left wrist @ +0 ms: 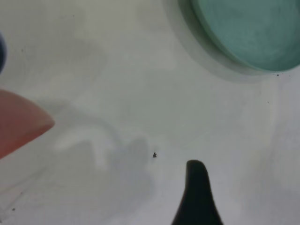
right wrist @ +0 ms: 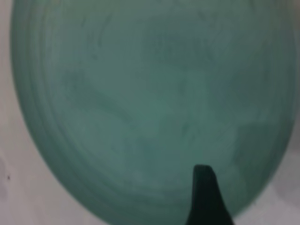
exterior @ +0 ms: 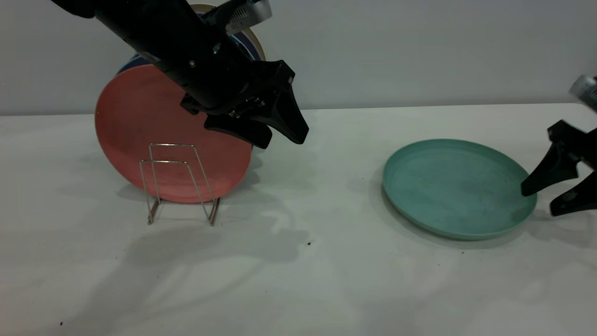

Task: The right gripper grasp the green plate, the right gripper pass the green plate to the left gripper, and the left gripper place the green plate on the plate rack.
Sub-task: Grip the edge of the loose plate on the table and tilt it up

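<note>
The green plate (exterior: 454, 186) lies flat on the white table at the right. My right gripper (exterior: 541, 201) is open at the plate's right edge, with one finger over the rim and the other outside it. In the right wrist view the plate (right wrist: 150, 108) fills the picture, with one finger (right wrist: 206, 197) over it. My left gripper (exterior: 283, 139) is open and empty, held above the table just right of the plate rack (exterior: 179, 186). The left wrist view shows one finger (left wrist: 197, 197) over bare table and the green plate (left wrist: 248, 28) farther off.
A salmon-pink plate (exterior: 154, 130) stands upright behind the rack's front wire loops, with dark blue plates (exterior: 247, 46) behind it, partly hidden by the left arm. The pink plate's edge (left wrist: 18, 122) shows in the left wrist view. A wall lies behind the table.
</note>
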### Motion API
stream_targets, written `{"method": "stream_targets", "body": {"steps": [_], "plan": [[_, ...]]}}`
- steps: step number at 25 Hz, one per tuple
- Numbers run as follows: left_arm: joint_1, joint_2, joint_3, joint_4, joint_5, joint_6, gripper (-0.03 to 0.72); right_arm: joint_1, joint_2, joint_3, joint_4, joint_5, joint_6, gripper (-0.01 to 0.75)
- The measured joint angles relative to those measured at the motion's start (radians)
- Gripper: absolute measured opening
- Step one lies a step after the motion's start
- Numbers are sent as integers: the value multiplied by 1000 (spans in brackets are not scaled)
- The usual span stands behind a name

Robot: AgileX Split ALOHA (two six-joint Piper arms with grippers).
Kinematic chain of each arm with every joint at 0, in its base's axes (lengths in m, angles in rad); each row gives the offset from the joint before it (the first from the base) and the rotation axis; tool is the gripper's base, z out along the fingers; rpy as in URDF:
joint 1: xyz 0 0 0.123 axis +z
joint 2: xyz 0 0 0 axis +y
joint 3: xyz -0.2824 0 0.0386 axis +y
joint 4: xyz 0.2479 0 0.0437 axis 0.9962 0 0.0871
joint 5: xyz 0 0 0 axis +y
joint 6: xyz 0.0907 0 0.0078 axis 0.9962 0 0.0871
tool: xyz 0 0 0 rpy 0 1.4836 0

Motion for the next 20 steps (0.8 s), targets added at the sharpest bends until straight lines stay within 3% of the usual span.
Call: {"method": "stream_targets", "body": {"steps": [4,7,10,15,20], "plan": [[0,0,0,0,1,0,585,0,59,-34,30,3,-7,504],[0,0,0,0,1,1,585,7,85,-51,47,6,-15,454],[0,0,0,0,0,1,585,28,104,-65,64,11,-28,350],[0,10,0,0,-3,3,585,79,122,-93,82,5,-91,54],[0,10,0,-2,-25,3,585,136,123,-135,122,95,-181,16]]}}
